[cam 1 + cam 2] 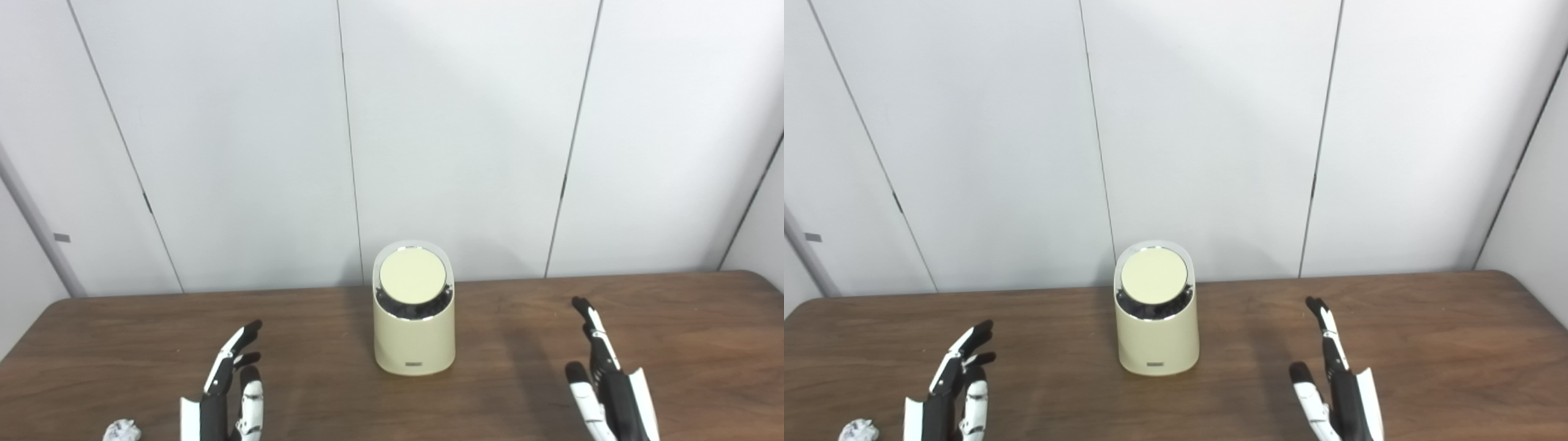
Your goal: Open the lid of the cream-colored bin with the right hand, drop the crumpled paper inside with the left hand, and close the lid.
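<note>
Closest to the robot, at the bottom edge on the left, a small white ball of crumpled paper (121, 430) lies on the brown wooden table (686, 331). Nothing is touching it.

Just beside the paper, to its right, is the left hand (229, 392). It is black and white. Its fingers (236, 343) point away from the robot and are spread apart. It holds nothing, and it is not touching the paper.

On the other side, low on the right, is the right hand (606, 386). Its fingers (591, 321) are stretched out long and apart, pointing toward the back of the table. It holds nothing too.

Farther back, in the middle of the table between the two hands, stands the cream-colored bin (414, 343). It stands upright. It is well apart from both hands. Its round lid (411, 275) is on top, tilted so its flat face leans toward the robot. The lid is shut. A dark, shiny ring runs under the front of the lid. A small label sits low on the front of the bin.

Behind the table is a plain white wall (459, 122) with thin dark lines running down it.
</note>
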Available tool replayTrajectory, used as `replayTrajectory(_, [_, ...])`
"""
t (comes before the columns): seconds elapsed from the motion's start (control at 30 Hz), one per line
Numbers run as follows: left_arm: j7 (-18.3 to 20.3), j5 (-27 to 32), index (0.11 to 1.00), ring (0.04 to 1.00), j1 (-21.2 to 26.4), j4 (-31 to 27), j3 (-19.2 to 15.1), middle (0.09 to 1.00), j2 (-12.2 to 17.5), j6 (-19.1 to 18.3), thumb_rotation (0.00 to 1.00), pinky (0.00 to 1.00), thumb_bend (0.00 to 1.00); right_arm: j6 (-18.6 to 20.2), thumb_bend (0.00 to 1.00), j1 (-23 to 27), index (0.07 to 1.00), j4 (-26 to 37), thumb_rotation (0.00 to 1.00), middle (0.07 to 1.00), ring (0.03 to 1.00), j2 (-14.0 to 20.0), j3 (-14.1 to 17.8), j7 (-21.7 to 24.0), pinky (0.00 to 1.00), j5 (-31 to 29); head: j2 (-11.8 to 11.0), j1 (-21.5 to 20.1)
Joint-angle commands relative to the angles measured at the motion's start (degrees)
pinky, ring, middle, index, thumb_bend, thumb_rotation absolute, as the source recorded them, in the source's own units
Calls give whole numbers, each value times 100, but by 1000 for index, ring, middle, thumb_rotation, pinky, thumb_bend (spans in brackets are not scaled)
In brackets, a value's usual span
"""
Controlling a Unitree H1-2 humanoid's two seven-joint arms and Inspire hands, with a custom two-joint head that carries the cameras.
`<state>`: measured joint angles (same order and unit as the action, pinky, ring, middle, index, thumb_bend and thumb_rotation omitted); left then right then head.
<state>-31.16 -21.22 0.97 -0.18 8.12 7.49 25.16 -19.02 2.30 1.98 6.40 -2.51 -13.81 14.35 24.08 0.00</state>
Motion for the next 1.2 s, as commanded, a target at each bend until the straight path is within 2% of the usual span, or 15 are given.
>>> replayTrajectory(0.0, [-121, -190, 828, 825, -114, 445, 59, 848, 76, 175, 799, 703, 134, 39, 511, 374, 961, 250, 891, 996, 1000, -23, 30, 180, 989, -142, -1, -4])
replayTrajectory(0.07, [-171, -214, 824, 820, -80, 498, 97, 845, 93, 173, 790, 697, 135, 119, 584, 579, 965, 247, 846, 997, 1000, -16, 60, 241, 984, -95, -14, -6])
replayTrajectory(0.23, [-234, -248, 824, 816, -15, 601, 147, 845, 70, 176, 785, 696, 152, 507, 666, 1042, 935, 301, 838, 971, 976, -2, 102, 319, 952, 273, -42, 40])
replayTrajectory(0.37, [-251, -221, 825, 824, 11, 637, 173, 850, 46, 176, 797, 705, 175, 799, 750, 1305, 928, 334, 770, 953, 952, -41, 92, 374, 903, 427, -54, 38])
replayTrajectory(0.6, [-317, -419, 821, 820, 43, 704, 116, 845, -28, 174, 823, 698, 167, 1256, 807, 1728, 929, 358, 640, 955, 949, -159, 66, 498, 890, 471, -69, 25])
replayTrajectory(1.07, [-292, -541, 818, 823, 54, 728, 71, 843, -98, 174, 820, 707, 159, 2354, 864, 2287, 944, 191, 601, 976, 949, -379, -140, 614, 856, 896, -77, 24])
replayTrajectory(1.17, [-316, -531, 814, 822, 61, 742, 87, 841, -104, 175, 813, 701, 160, 2546, 869, 2478, 938, 45, 587, 962, 926, -389, -260, 568, 829, 1163, -68, 20])
